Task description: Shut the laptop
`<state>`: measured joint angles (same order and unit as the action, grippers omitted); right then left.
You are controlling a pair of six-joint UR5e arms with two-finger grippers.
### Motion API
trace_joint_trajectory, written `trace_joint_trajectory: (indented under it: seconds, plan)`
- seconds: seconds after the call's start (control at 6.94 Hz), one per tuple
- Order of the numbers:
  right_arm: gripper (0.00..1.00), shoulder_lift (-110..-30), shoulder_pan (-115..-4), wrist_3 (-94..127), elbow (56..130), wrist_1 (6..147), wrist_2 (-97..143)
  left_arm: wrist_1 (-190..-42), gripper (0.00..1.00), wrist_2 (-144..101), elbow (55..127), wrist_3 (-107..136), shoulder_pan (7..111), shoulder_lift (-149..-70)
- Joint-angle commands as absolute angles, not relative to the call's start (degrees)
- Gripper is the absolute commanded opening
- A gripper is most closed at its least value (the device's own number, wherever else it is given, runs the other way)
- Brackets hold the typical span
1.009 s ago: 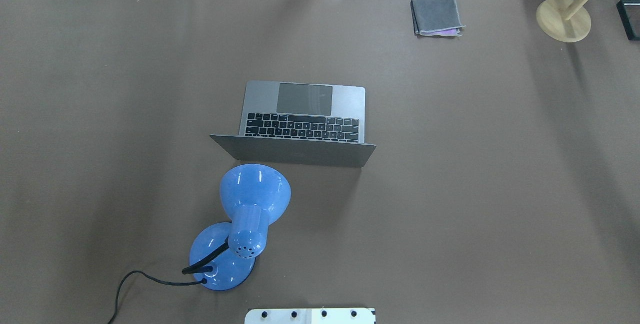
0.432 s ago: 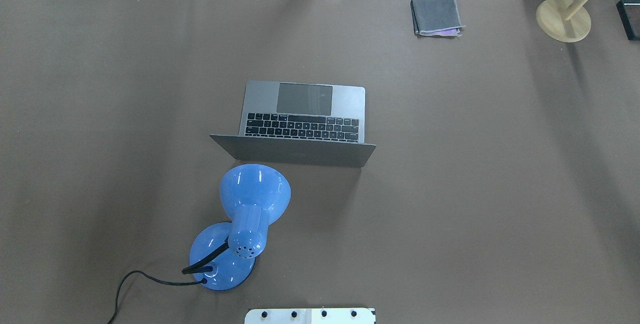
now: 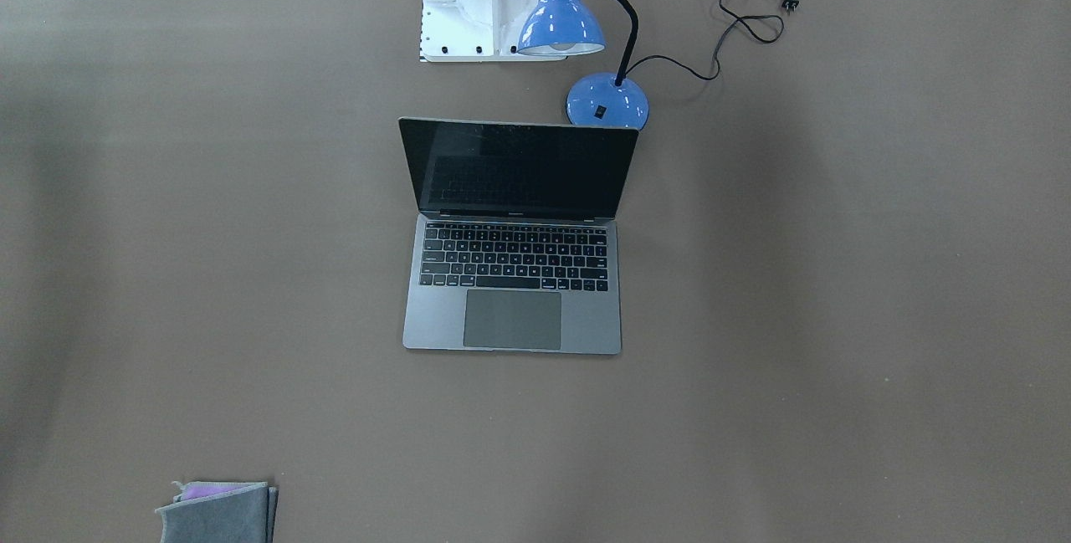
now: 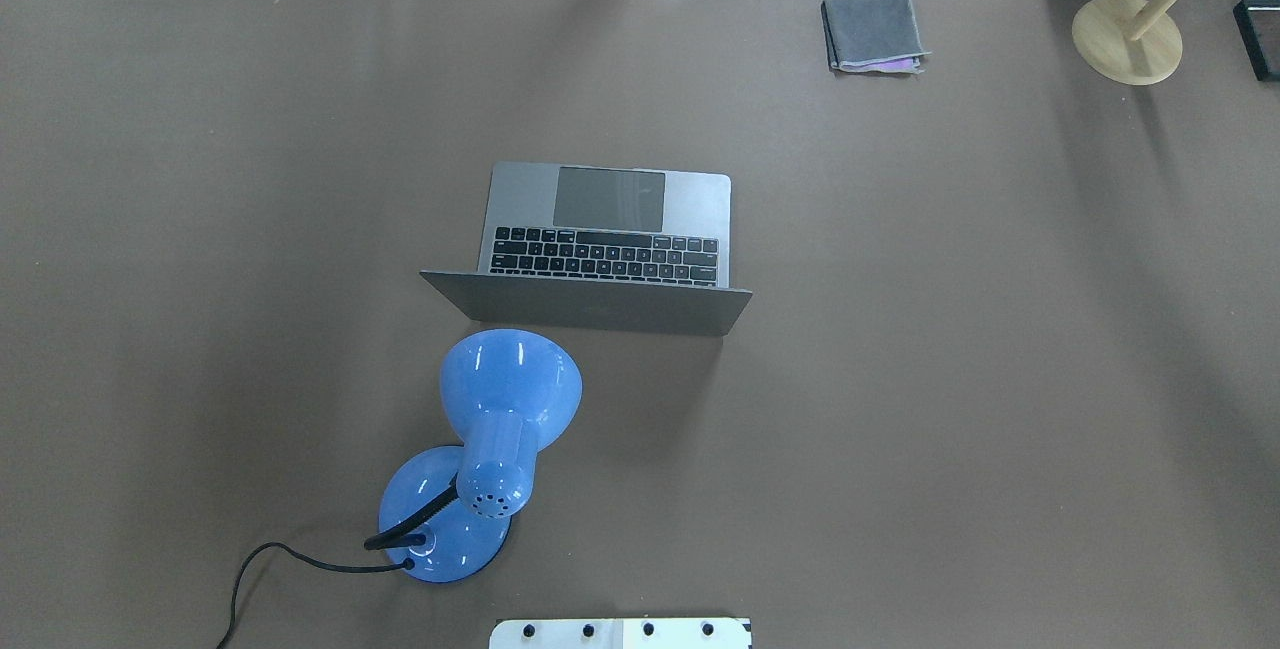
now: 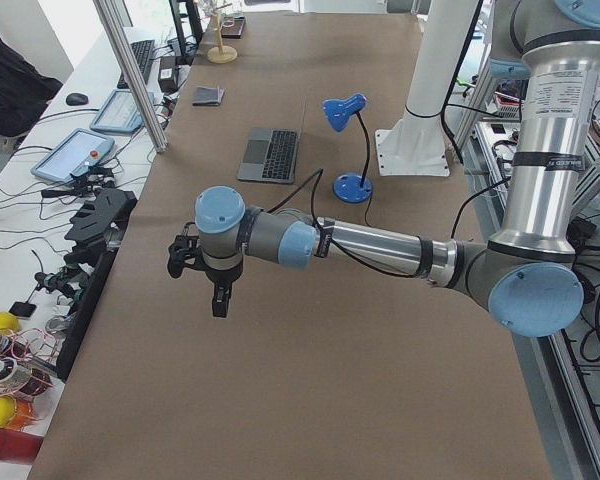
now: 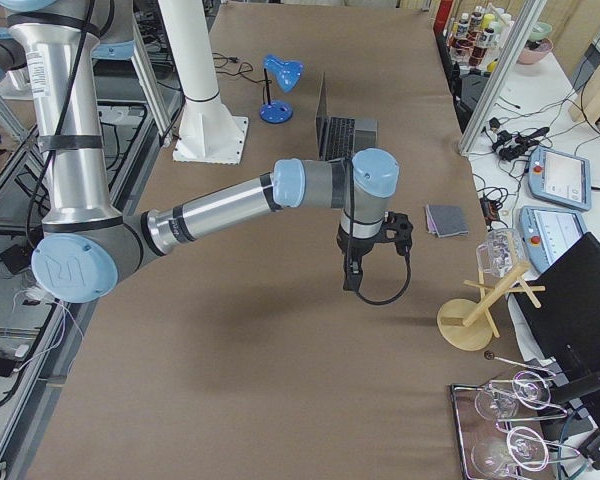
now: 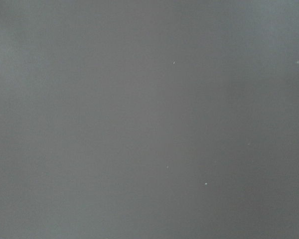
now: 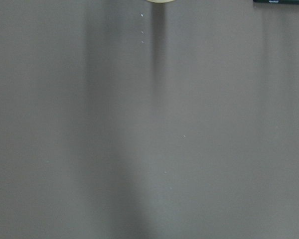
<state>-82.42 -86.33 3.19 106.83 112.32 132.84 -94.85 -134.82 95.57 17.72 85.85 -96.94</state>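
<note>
**Inspector:** Brown table (image 3: 795, 317), front view: laptop (image 3: 512, 275) stands open at centre, screen dark. Blue lamp (image 3: 607, 99) sits just behind its lid, and a folded grey cloth (image 3: 217, 511) lies well apart.

**Clerk:** Overhead?

**Inspector:** Lid's back faces the robot, lamp shade near it.

**Clerk:** Side views?

**Inspector:** Left fingers (image 5: 220, 298) hang above the table, well apart from the laptop. Right fingers (image 6: 349, 272) likewise. Released or clenched, I cannot tell. Wrist views show table surface.

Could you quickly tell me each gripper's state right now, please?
Left gripper: cannot be told, seen only side-on.
Right gripper: cannot be told either.
</note>
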Motion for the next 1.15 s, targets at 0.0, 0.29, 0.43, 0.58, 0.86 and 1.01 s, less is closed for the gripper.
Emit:
trace_joint_trajectory:
  seconds: [0.0, 0.29, 0.43, 0.58, 0.86, 1.01]
  plan:
    - [1.00, -76.0, -78.4, 17.4, 107.4, 111.7, 134.9, -95.8, 0.98, -134.7, 98.8, 39.7, 75.6, -102.7]
    - [1.00, -74.1, -73.3, 24.8, 108.4, 106.6, 144.8, -103.5, 0.98, -134.7, 100.1, 55.4, 66.7, -105.3]
    - [1.00, -74.0, -69.9, 31.5, 109.1, 101.1, 145.9, -109.5, 0.98, -134.7, 100.3, 62.5, 63.1, -105.3]
    - [0.98, -74.0, -65.5, 39.8, 111.9, 97.0, 145.6, -112.9, 0.92, -134.7, 101.0, 68.1, 60.1, -105.3]
    - [0.21, -74.0, -59.9, 50.1, 113.9, 89.4, 145.5, -113.6, 0.19, -134.6, 103.4, 70.8, 55.5, -105.0]
    - [0.06, -75.4, -57.8, 50.2, 114.3, 86.0, 145.8, -113.5, 0.06, -134.4, 104.2, 71.0, 53.1, -105.0]
